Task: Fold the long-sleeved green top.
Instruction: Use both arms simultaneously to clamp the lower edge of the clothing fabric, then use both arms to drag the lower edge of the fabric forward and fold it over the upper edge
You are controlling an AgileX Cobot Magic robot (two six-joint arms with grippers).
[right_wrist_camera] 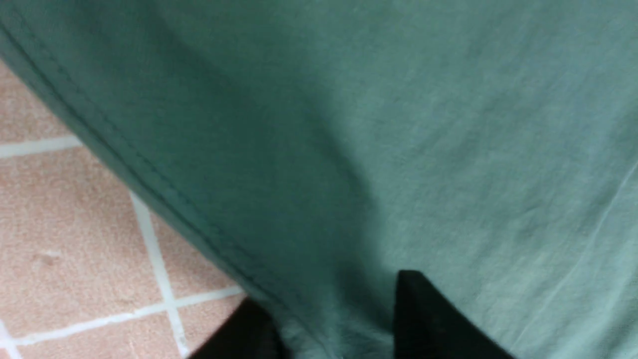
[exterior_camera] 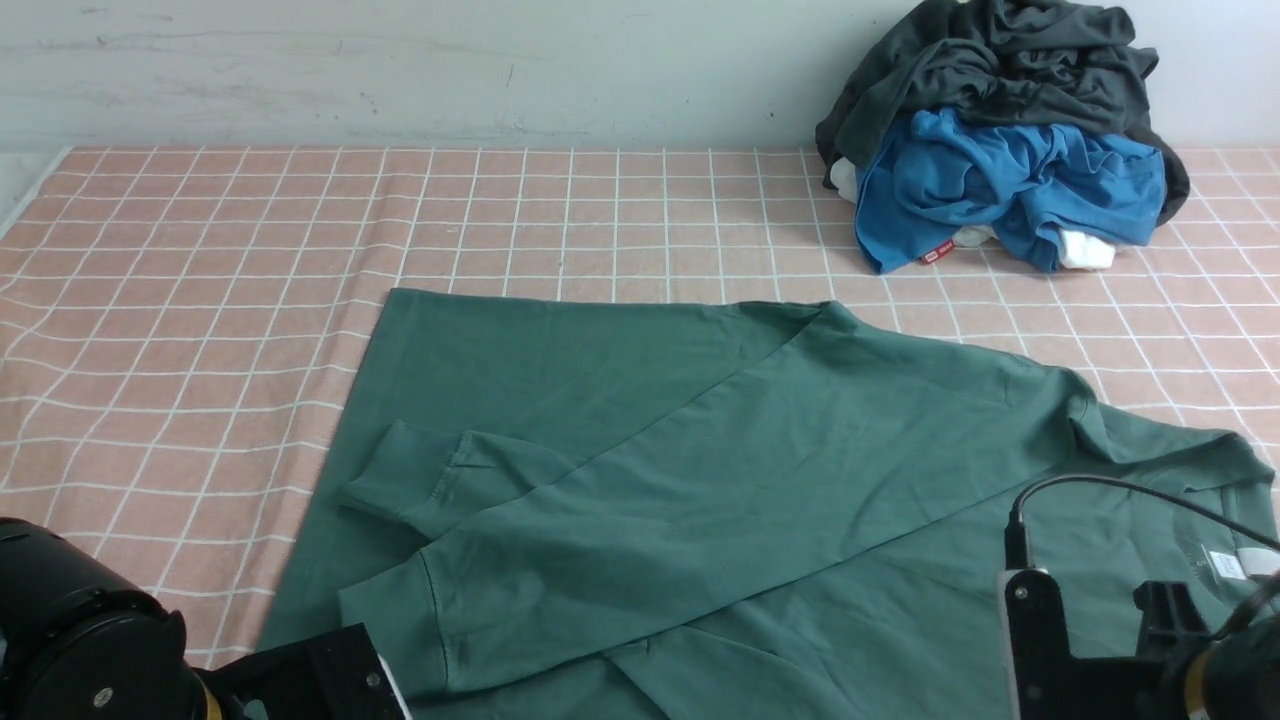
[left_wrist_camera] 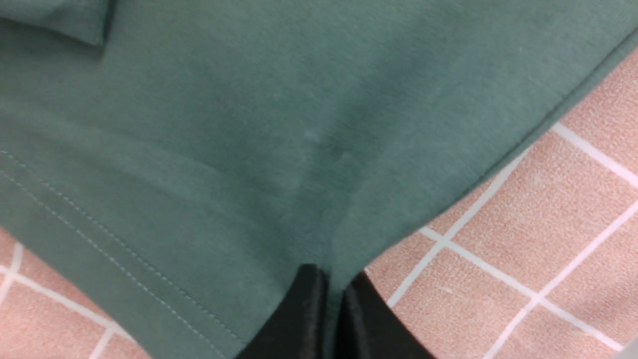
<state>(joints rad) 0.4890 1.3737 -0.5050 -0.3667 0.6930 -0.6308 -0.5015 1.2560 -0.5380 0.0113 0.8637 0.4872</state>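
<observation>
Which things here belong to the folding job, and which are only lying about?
Belong to the job:
- green long-sleeved top, spread on the checked tablecloth
- left end effector, shut on the top's edge
- right end effector, one finger on either side of the top's edge

Lying about:
- dark grey garment and blue garment, piled at the far right
- white cloth under them

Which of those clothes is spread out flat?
The green top; the blue garment and dark grey garment sit crumpled in a far heap.
</observation>
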